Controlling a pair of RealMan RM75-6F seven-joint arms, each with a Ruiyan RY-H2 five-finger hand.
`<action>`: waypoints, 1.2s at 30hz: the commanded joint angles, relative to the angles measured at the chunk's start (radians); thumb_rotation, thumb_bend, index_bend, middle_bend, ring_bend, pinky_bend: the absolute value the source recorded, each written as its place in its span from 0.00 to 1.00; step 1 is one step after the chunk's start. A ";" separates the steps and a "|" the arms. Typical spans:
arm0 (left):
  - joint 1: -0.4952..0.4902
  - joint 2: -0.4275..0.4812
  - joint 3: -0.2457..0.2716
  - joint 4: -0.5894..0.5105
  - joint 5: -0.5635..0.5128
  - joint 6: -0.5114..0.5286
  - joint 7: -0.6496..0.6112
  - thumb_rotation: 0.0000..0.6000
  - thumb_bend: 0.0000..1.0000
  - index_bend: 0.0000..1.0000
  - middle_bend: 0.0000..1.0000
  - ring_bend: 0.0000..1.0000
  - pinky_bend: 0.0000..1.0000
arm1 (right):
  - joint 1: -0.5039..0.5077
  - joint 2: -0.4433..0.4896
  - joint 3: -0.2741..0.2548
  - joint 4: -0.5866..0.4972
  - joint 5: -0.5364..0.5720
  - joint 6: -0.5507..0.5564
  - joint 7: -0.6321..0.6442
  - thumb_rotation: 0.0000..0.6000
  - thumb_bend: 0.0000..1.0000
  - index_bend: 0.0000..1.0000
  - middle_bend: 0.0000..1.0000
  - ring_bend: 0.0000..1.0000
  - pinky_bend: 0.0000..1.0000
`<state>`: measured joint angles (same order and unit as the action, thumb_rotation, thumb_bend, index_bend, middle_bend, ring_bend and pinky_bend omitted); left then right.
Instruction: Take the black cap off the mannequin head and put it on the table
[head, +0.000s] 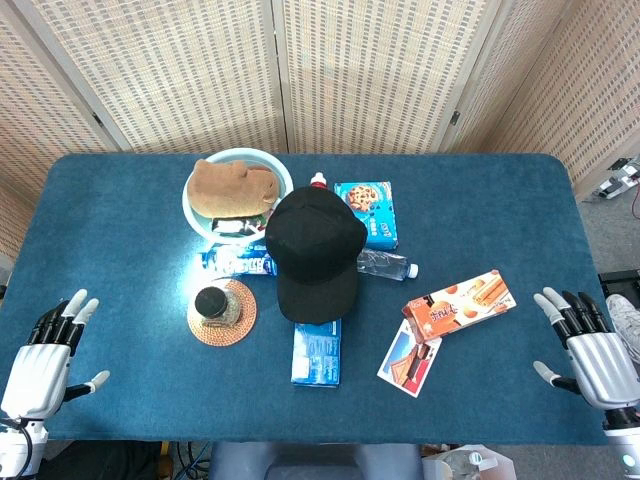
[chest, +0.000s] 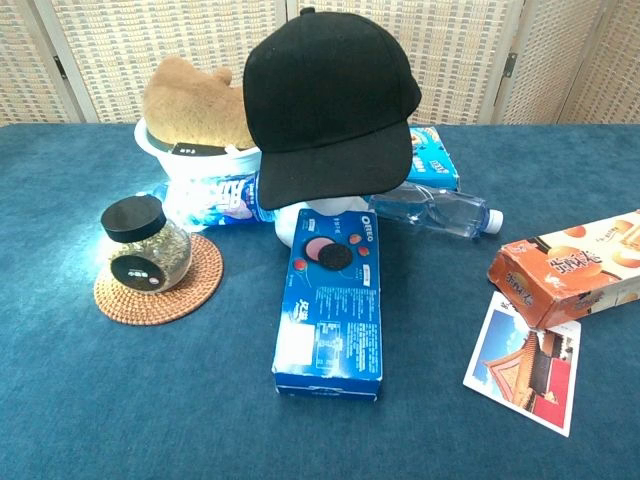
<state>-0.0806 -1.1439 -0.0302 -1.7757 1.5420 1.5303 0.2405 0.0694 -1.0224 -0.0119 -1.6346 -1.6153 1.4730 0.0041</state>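
The black cap (head: 315, 250) sits on the mannequin head in the middle of the table, its brim pointing toward me. In the chest view the black cap (chest: 325, 100) covers the head almost entirely; only a bit of the white base (chest: 300, 222) shows beneath the brim. My left hand (head: 48, 350) hovers open over the near left edge of the table, far from the cap. At the near right edge my right hand (head: 585, 345) is open too, fingers spread. Neither hand shows in the chest view.
A blue Oreo box (chest: 333, 300) lies just in front of the cap. A jar (chest: 147, 245) stands on a woven coaster (chest: 160, 280) to the left. A water bottle (chest: 435, 212), an orange biscuit box (chest: 570, 265), a postcard (chest: 525, 365) and a bowl (head: 212, 222) with a plush toy (head: 232, 188) surround it.
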 joint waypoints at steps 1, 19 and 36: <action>0.000 0.000 -0.001 -0.002 0.001 0.001 0.001 1.00 0.04 0.07 0.00 0.00 0.07 | 0.000 0.001 0.000 0.001 0.000 0.000 0.002 1.00 0.19 0.08 0.02 0.00 0.00; -0.063 -0.011 -0.015 0.021 0.094 -0.031 -0.057 1.00 0.04 0.09 0.01 0.08 0.09 | -0.003 0.031 0.021 -0.020 -0.005 0.037 -0.008 1.00 0.19 0.08 0.02 0.00 0.00; -0.311 -0.135 -0.043 0.104 0.219 -0.263 -0.145 1.00 0.04 0.17 0.93 0.88 1.00 | 0.000 0.035 0.022 -0.033 0.004 0.024 -0.025 1.00 0.19 0.08 0.02 0.00 0.00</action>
<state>-0.3701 -1.2590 -0.0699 -1.6842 1.7545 1.2903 0.0968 0.0698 -0.9880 0.0099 -1.6675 -1.6114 1.4966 -0.0207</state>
